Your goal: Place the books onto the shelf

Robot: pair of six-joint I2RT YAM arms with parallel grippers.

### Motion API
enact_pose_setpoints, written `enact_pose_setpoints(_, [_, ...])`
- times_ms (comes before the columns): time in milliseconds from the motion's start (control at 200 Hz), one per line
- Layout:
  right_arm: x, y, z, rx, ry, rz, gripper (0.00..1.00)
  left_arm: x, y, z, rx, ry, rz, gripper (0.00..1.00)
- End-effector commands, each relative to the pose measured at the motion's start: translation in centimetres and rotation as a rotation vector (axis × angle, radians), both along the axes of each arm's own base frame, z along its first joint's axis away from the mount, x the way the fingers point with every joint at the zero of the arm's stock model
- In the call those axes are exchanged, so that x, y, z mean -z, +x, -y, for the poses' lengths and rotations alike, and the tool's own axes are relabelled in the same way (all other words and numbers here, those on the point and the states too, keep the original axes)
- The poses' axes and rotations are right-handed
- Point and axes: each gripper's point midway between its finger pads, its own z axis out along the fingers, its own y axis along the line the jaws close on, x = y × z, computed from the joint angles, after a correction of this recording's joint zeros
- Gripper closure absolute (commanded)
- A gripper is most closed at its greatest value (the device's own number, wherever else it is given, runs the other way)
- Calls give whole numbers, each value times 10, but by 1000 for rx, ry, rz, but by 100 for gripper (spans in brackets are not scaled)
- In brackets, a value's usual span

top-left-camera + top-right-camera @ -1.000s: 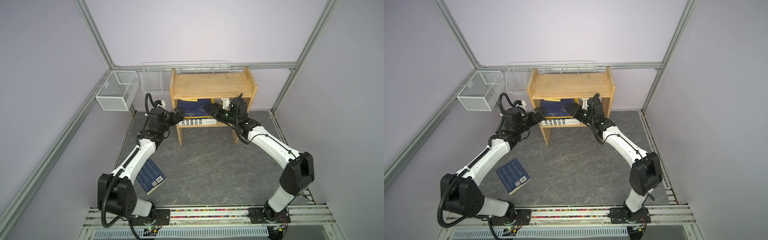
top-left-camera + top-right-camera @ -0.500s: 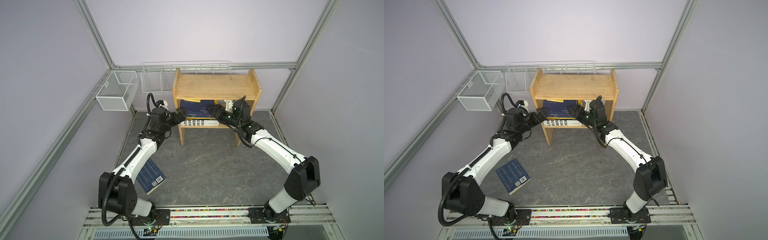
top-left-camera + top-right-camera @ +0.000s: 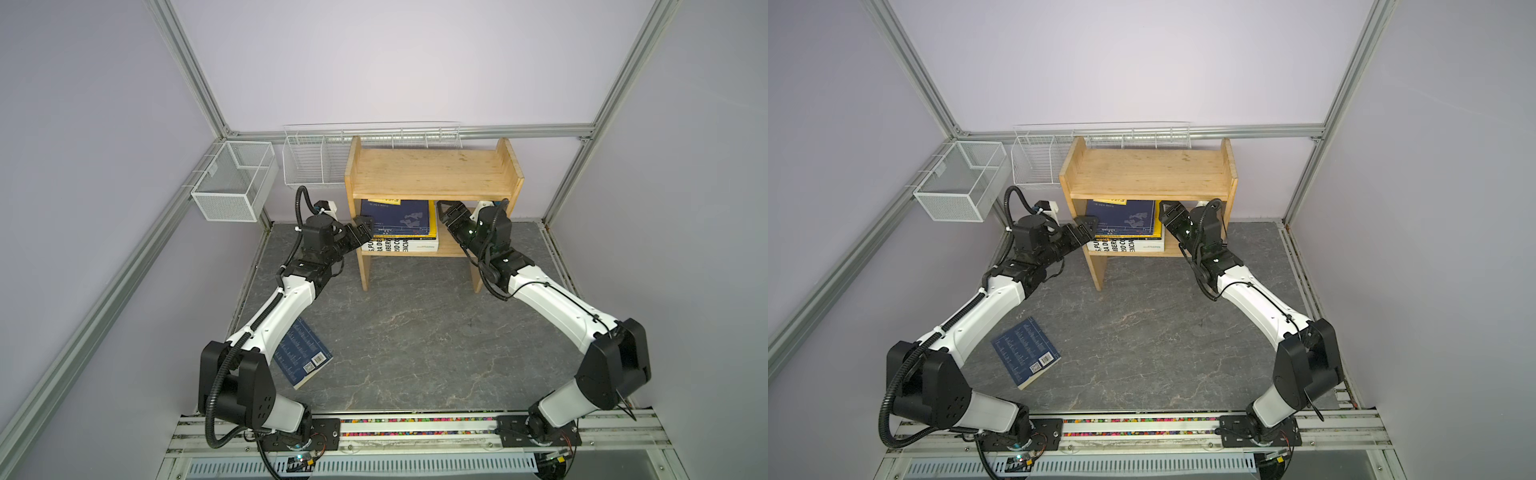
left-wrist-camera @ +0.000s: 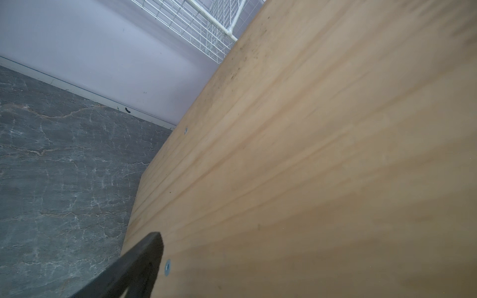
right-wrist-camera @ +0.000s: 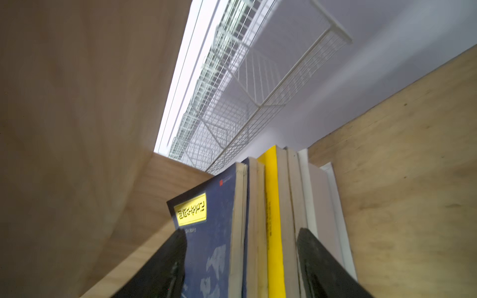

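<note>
Right gripper fingers apart, navy and yellow paperback books ahead of them on pine shelf; nothing gripped. Left gripper fingers wide, empty. Widen, retract straight.

Even diffuse light; soft shadows; shelf blurred close-up; top views sharp.

This is looking like a robotics lab test cell rather than a home: slim silver aluminium frame bars are boxing in plain pale lilac wall panels, and two white-and-black robot arms are reaching in from a slotted metal base rail running along the front edge. White wire baskets are hanging from the frame, and a light pine two-tier shelf is standing on a dark grey marble-patterned desk.
</note>
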Motion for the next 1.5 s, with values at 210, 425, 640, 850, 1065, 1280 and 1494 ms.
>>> enact_pose_setpoints(210, [-52, -3, -26, -103, -78, 169, 35, -9, 5, 9, 36, -33, 18, 0])
enact_pose_setpoints(425, [-54, -22, -51, -233, -208, 275, 37, -26, 2, 14, 67, -60, 56, 0])
enact_pose_setpoints(640, [-48, -41, -57, -283, -407, 407, 33, -24, 1, 15, 70, -68, 48, 0])
enact_pose_setpoints(850, [-39, -53, -65, -362, -494, 489, 32, -22, 1, 15, 69, -66, 37, 0])
enact_pose_setpoints(1065, [-59, -66, -51, -313, -560, 571, 29, -19, 3, 15, 69, -68, 27, 0])
enact_pose_setpoints(1280, [-78, -76, -34, -249, -604, 615, 26, -12, 5, 16, 65, -69, 9, 0])
enact_pose_setpoints(1494, [-89, -66, 0, -37, -442, 558, 20, -8, 9, 18, 67, -87, -5, 1])
